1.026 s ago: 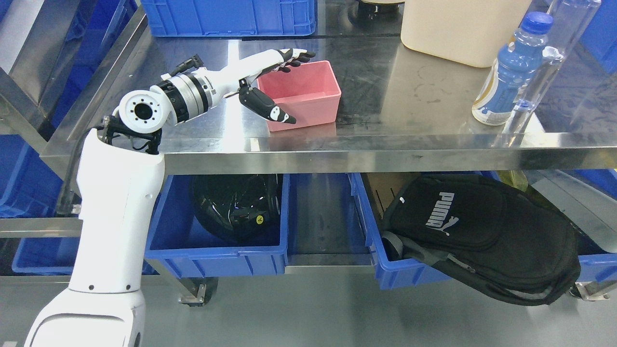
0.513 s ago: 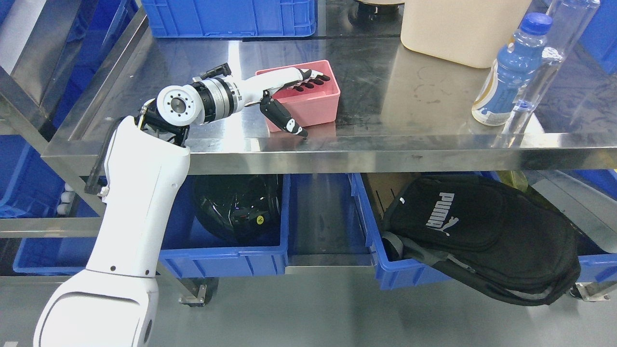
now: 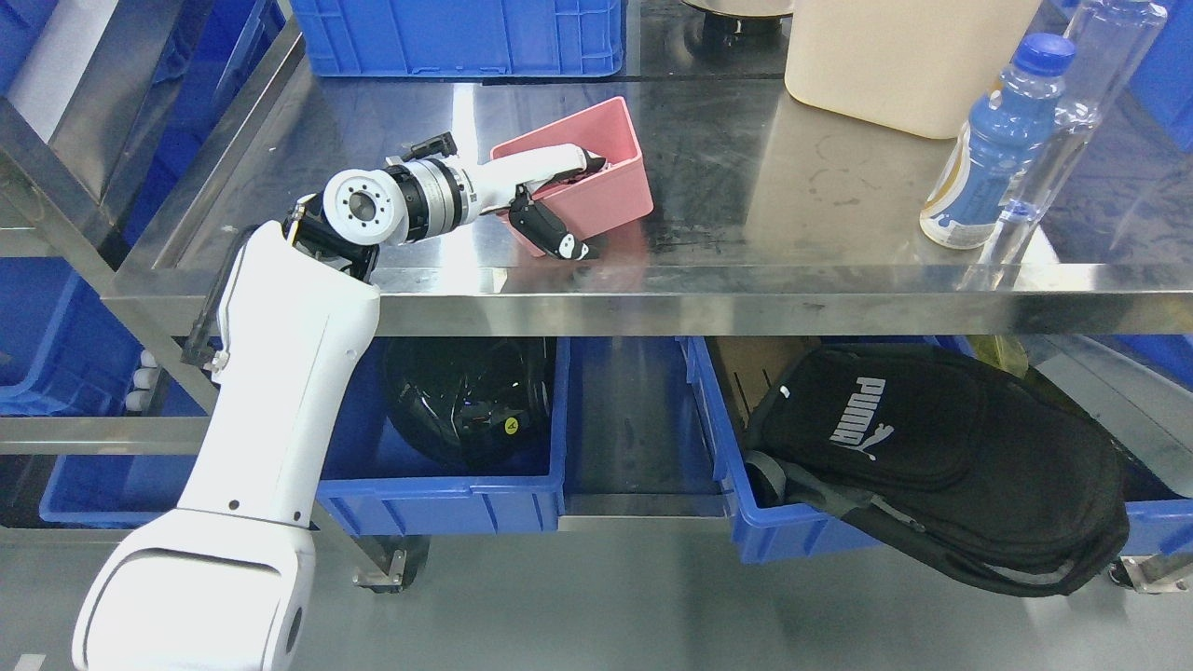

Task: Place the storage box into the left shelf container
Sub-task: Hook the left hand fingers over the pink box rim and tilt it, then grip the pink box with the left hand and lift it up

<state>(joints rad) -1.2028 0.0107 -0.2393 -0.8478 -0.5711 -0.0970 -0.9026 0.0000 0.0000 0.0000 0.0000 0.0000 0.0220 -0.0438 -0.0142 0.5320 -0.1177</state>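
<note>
The pink storage box (image 3: 606, 186) sits tilted on the steel shelf top, its right side lifted. My left hand (image 3: 559, 200) is shut on the box's left wall: the fingers (image 3: 582, 166) curl inside the box and the thumb (image 3: 552, 236) presses on the outside. The left blue container (image 3: 447, 503) stands on the lower shelf below and holds a black helmet (image 3: 466, 401). My right arm is out of view.
A blue-capped bottle (image 3: 979, 158) and a clear bottle (image 3: 1053, 121) stand at the right of the shelf top. A cream container (image 3: 895, 56) and a blue crate (image 3: 466, 37) stand at the back. A black bag (image 3: 941, 457) lies in the right lower bin.
My left hand moved from beside the box into it and closed on its left wall. The box has tipped up off the surface on its right side. The camera shifted slightly.
</note>
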